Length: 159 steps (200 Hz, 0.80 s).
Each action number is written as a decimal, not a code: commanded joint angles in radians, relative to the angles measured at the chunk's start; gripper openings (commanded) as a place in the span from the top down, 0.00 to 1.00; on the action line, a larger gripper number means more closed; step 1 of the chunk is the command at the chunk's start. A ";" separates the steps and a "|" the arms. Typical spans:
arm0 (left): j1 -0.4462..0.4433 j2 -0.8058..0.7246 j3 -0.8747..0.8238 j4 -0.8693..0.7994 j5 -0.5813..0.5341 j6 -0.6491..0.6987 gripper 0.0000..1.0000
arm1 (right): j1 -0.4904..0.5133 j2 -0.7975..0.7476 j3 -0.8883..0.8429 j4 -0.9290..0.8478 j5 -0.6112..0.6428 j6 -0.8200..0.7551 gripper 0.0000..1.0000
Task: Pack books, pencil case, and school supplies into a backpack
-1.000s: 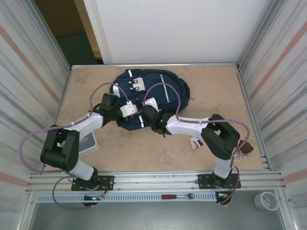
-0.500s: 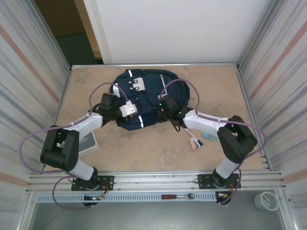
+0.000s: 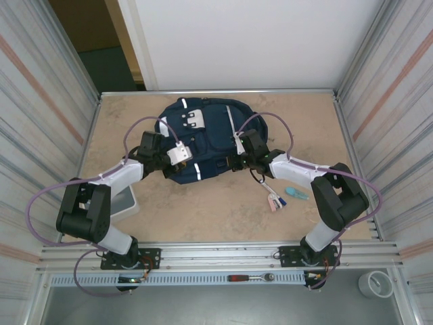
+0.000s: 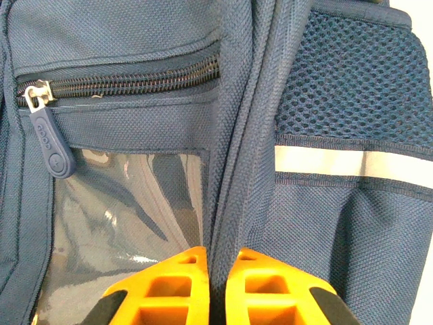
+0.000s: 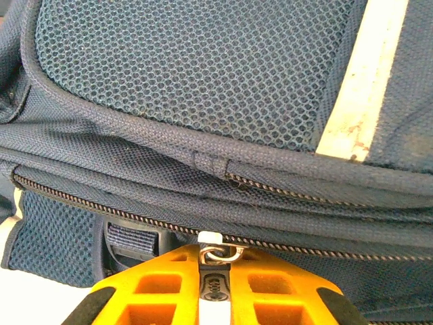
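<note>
Nearest the bases, on the table, we note the school supplies: pink-and-white pen-like sticks with a light-blue piece just beside them, lying loose near the right forearm. A second ago that forearm lay over the light-blue piece, and its swing outward to the right has uncovered it. Next out, the left gripper is closed narrow on a raised seam of the backpack, beside the clear window pocket. It has not shifted over the last second, and we judge it to be serving as an anchor. The right gripper is pinched on the zipper pull of the main compartment, with the metal ring and tab sitting between its fingers. Here lies the change: it has travelled from the backpack's near edge around toward its right side, following the zipper line. The backpack itself lies flat at the middle of the table, toward the far edge, and has barely moved. We judge the step in hand to be opening the main compartment. Whether the teeth behind the pull have parted we cannot tell. The loose supplies are not yet packed, and whether the books are already inside we cannot tell. In our judgement the zipper needs to run further before the supplies can go in.
</note>
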State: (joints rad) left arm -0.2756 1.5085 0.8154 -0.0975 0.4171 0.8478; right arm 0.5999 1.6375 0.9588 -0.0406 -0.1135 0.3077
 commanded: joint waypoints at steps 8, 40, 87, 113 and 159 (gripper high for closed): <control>0.007 -0.036 0.001 0.027 0.058 -0.024 1.00 | -0.014 0.008 -0.006 0.037 -0.024 -0.005 0.81; 0.003 -0.028 0.006 0.024 0.053 -0.023 1.00 | -0.017 0.006 -0.027 0.070 -0.015 0.001 0.73; -0.001 -0.019 0.012 0.018 0.051 -0.021 1.00 | 0.014 0.006 -0.036 0.064 0.107 -0.026 0.68; -0.005 -0.015 0.014 0.014 0.051 -0.019 1.00 | 0.037 0.004 -0.052 0.083 0.163 -0.033 0.70; -0.010 -0.010 0.018 0.010 0.045 -0.018 1.00 | 0.064 0.016 -0.081 0.131 0.209 -0.043 0.81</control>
State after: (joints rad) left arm -0.2768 1.5089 0.8154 -0.0990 0.4183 0.8478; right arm 0.6514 1.6386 0.8982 0.0544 0.0509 0.2863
